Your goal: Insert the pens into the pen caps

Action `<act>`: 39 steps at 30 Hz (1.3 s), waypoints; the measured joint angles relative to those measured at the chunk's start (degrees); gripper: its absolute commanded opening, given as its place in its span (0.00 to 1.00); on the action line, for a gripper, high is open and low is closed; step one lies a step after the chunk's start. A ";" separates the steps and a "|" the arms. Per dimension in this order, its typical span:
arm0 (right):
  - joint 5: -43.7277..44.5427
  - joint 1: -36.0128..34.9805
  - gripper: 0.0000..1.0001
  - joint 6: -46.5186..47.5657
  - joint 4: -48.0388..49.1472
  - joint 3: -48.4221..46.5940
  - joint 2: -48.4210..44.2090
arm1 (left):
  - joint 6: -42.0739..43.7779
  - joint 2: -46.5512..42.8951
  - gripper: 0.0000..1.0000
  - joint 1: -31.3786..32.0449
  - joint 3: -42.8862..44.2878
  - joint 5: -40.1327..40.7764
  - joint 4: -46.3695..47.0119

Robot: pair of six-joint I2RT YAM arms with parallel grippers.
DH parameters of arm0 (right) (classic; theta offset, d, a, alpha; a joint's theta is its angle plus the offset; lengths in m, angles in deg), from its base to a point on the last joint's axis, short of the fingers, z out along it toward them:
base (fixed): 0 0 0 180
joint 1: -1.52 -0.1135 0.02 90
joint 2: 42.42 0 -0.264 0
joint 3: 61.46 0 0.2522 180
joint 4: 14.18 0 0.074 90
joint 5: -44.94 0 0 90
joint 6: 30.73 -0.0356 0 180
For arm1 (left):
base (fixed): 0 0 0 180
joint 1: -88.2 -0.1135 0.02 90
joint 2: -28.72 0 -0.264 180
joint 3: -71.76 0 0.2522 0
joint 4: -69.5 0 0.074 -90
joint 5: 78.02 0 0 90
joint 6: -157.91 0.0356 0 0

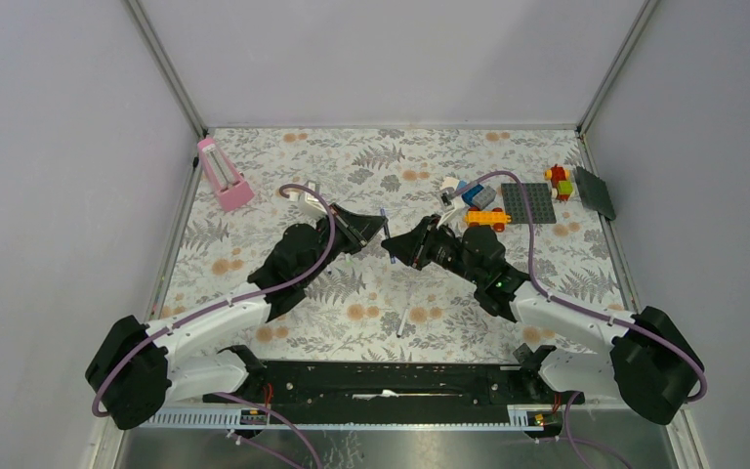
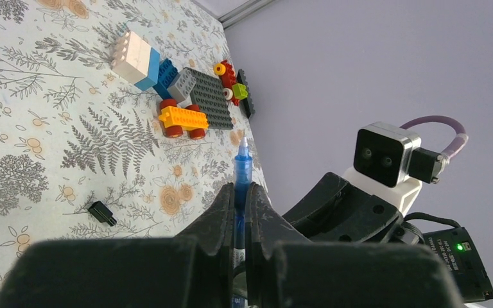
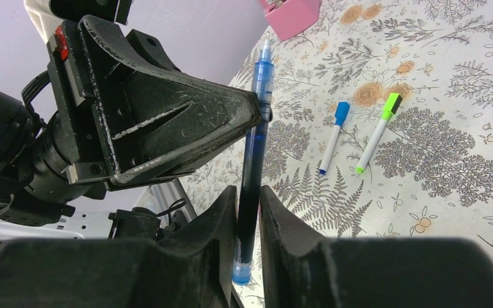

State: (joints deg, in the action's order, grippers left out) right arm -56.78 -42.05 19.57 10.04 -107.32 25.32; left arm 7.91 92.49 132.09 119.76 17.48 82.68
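Observation:
A dark blue pen [image 1: 392, 257] hangs above the table's middle, between both grippers. In the left wrist view my left gripper [image 2: 240, 192] is shut on the pen [image 2: 242, 168], whose pale tip sticks out past the fingers. My right gripper [image 3: 249, 192] is part open around the dark lower part of the same pen [image 3: 257, 128], and its clear blue end shows below the fingers. A black cap [image 2: 103, 213] lies loose on the table. Two white pens lie side by side, one wearing a light blue cap [image 3: 341, 113], one a green cap [image 3: 393, 102]. Another white pen [image 1: 402, 320] lies nearer the arm bases.
A pink box [image 1: 223, 174] stands at the back left. Toy bricks, a yellow wheeled piece [image 1: 485, 217] and a grey baseplate [image 1: 529, 202] sit at the back right, with a dark plate [image 1: 596, 192] by the right wall.

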 measured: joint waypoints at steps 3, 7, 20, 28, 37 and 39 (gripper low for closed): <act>0.39 0.00 0.19 -0.04 -0.02 -0.13 0.48 | 0.00 -0.02 0.00 0.00 -0.13 0.28 0.22; 0.74 0.00 0.21 -0.07 -0.15 -0.52 1.01 | 0.04 -0.04 0.00 -0.04 -0.17 0.61 0.24; 0.70 -0.33 0.12 -0.02 -0.22 -0.70 1.75 | 0.00 -0.09 0.00 -0.04 -0.98 0.79 1.27; 1.33 -0.37 0.00 0.22 -0.44 -0.74 1.77 | 0.24 -0.09 0.04 -0.04 -1.01 0.76 1.44; 9.27 -1.25 0.00 8.74 -7.32 -0.83 -1.38 | 4.59 -3.61 0.40 0.00 -1.01 0.85 -5.38; 12.90 -1.16 0.00 11.74 -9.29 -0.83 -2.73 | 6.45 -5.03 0.47 -0.02 -0.98 0.94 -8.31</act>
State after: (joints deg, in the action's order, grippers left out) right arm -43.89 -43.21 31.31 0.75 -108.15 22.59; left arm 14.35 87.46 132.07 118.77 18.42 74.37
